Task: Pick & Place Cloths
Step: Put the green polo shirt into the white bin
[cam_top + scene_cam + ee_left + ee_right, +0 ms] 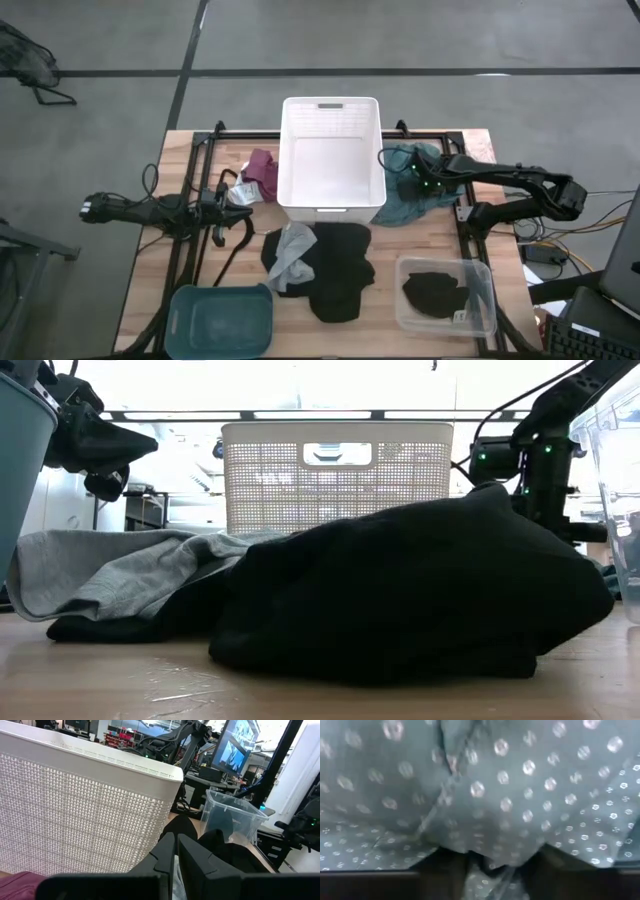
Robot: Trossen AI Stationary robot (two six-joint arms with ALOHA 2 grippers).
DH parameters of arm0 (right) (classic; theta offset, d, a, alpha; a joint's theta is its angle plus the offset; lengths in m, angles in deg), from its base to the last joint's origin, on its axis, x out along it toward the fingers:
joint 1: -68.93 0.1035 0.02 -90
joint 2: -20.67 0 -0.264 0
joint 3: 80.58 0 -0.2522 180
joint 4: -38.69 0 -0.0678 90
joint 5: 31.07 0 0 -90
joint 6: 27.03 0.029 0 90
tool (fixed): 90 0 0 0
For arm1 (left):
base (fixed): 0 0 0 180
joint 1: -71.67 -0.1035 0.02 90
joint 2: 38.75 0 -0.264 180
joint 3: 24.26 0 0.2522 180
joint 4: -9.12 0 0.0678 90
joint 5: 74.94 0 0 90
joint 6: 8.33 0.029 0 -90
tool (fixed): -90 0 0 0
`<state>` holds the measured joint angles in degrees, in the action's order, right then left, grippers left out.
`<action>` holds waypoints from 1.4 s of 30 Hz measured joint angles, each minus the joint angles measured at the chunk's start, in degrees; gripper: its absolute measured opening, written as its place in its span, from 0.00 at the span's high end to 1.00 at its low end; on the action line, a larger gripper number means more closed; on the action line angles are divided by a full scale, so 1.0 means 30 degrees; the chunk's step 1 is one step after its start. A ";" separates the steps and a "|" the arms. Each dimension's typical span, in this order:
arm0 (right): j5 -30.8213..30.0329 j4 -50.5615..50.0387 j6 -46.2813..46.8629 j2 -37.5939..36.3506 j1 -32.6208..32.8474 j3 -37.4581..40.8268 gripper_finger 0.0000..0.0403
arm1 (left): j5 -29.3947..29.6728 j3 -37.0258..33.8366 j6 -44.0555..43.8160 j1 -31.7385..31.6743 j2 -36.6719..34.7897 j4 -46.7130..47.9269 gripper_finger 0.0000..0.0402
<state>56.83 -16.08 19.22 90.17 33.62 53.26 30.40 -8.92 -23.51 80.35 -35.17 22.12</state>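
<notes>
Two arms work at a wooden table (330, 340), and much of what they do is hard to see. From above, the right gripper (408, 170) is down on the teal-green cloth (400, 205) just right of the white basket (331, 158), and its fingertips are lost against the fabric; its wrist camera is filled by that dotted cloth (485, 785), with the two dark fingers (445, 867) pushed into it and a fold bunched between them, so the jaws look to be pinching the cloth. The left gripper (222, 195) waits at the left side of the table beside the basket, its fingers (165, 857) pressed together with nothing between them. A maroon cloth (263, 168) lies against the basket's left wall, partly hidden by it, with a small white piece (240, 194) just beside it that is too small to make out well. In front of the basket a light grey cloth (292, 252) overlaps a black cloth (340, 268); from table height this black heap (410, 585) blocks most of the basket's lower wall. Another black cloth (432, 291) sits inside the clear tray (484, 298) at the front right, and a teal tray (222, 320), cut off by the picture edge, stands at the front left.
</notes>
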 joint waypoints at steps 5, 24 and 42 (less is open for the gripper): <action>0.0648 0.0075 -0.0500 -0.0043 0.0001 0.0059 0.94 | 0.0006 0.0003 0.0000 -0.0001 -0.0003 -0.0002 0.93; -0.1246 -0.1854 -0.0108 -0.6442 0.0131 -0.6998 0.97 | 0.0004 0.0003 0.0000 -0.0001 -0.0001 -0.0002 0.93; -0.1093 -0.1235 -0.4078 -0.2352 0.0606 -2.1613 0.97 | 0.0007 -0.0004 0.0000 0.0001 -0.0001 -0.0003 0.93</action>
<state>53.55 -19.79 6.99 83.11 35.44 -11.58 30.42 -8.93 -23.51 80.35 -35.17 22.12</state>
